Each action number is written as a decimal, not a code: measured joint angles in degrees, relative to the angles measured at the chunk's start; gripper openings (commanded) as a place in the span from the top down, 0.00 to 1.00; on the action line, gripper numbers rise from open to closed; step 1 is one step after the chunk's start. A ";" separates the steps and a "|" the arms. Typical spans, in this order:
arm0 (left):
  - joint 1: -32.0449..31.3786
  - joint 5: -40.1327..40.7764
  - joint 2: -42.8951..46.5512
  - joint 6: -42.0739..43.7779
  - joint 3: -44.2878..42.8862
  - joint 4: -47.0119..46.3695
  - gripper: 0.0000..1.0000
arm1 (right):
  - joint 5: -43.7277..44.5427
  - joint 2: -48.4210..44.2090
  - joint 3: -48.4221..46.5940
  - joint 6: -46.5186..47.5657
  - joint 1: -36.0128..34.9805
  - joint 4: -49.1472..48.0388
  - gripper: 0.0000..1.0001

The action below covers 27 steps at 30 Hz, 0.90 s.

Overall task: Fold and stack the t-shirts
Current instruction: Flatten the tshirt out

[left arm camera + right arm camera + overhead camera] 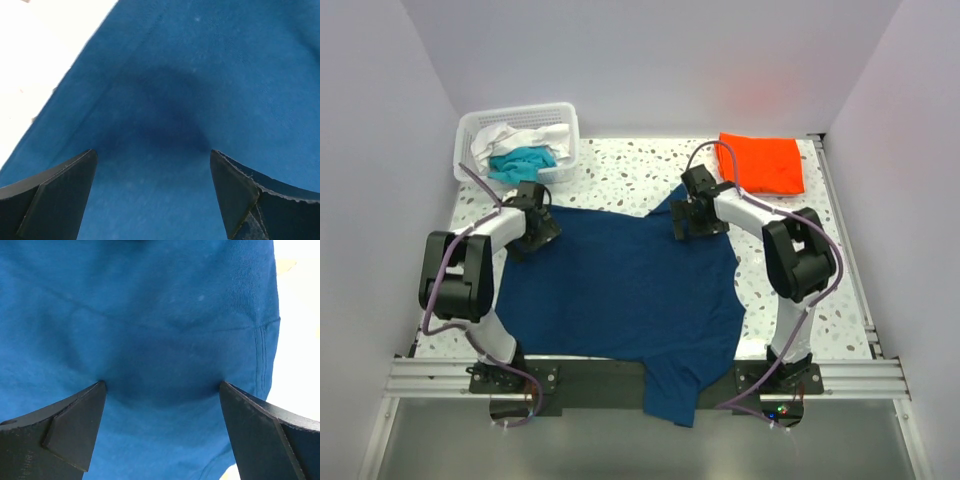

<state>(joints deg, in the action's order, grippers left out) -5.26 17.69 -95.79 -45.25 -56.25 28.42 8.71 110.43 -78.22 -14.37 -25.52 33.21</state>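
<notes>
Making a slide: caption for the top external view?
Left gripper and right gripper, both open, over a spread navy t-shirt; folded orange t-shirt far right, white basket far left.

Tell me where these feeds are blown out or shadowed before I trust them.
Top external: even light, sharp, the orange shirt oversaturated. Left wrist: table blown out white at upper left, a dark shadow on the navy shirt ahead of the open left gripper. Right wrist: table washed out at right, fainter shadow.
</notes>
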 measured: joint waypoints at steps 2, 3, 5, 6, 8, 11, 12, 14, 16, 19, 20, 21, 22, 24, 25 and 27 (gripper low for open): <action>-0.02 0.17 -3.02 0.42 -1.60 0.42 0.00 | -0.35 1.60 -0.37 0.02 0.72 0.02 0.01; -0.04 0.22 -4.07 0.52 -2.91 0.74 0.00 | -0.48 2.29 -0.74 0.04 1.07 0.04 0.01; 0.00 0.37 -6.01 0.55 -5.25 0.74 0.00 | -1.01 3.74 -1.90 0.02 1.75 0.09 0.01; 0.00 0.55 -6.82 0.70 -6.19 0.79 0.00 | -1.05 4.24 -2.67 0.04 2.14 0.09 0.01; 0.00 0.74 -7.80 0.90 -7.34 0.76 0.00 | -1.01 5.25 -4.20 0.07 2.67 0.00 0.01; 0.00 0.87 -8.61 0.94 -8.35 0.79 0.00 | -1.79 7.37 -6.82 0.07 3.80 0.04 0.01; 0.00 0.92 -8.74 0.94 -8.52 0.76 0.00 | -1.97 7.80 -7.45 0.11 4.09 0.04 0.01; 0.00 0.94 -9.11 0.92 -8.98 0.79 0.00 | -2.32 8.98 -9.20 0.28 4.87 0.07 0.01; 0.00 0.96 -9.33 0.92 -9.29 0.76 0.00 | -2.51 10.05 -10.91 0.44 5.57 0.09 0.01; 0.00 0.94 -9.75 0.90 -9.88 0.83 0.00 | -2.93 11.93 -13.75 0.70 6.45 0.15 0.01; 0.00 0.94 -9.88 0.90 -10.03 0.81 0.00 | -3.02 12.68 -14.91 0.85 6.71 0.17 0.01; 0.00 0.94 -9.99 0.90 -10.21 0.83 0.00 | -3.23 13.25 -15.87 0.96 6.91 0.17 0.01; 0.00 0.96 -10.12 0.90 -10.40 0.83 0.00 | -3.45 13.81 -16.72 1.09 7.10 0.11 0.01; 0.00 0.96 -10.40 0.87 -10.84 0.94 0.00 | -3.89 14.38 -17.66 1.33 7.39 0.09 0.01; 0.00 0.96 -10.58 0.85 -11.10 1.01 0.00 | -3.98 14.49 -17.90 1.42 7.48 0.11 0.01; 0.00 0.96 -10.91 0.81 -11.63 1.25 0.00 | -4.24 14.78 -18.40 1.73 7.58 0.17 0.01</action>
<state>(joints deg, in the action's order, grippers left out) -5.26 18.65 -106.69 -44.45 -67.88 29.67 4.47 125.21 -96.62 -12.64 -17.93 33.39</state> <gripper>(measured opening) 0.997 0.986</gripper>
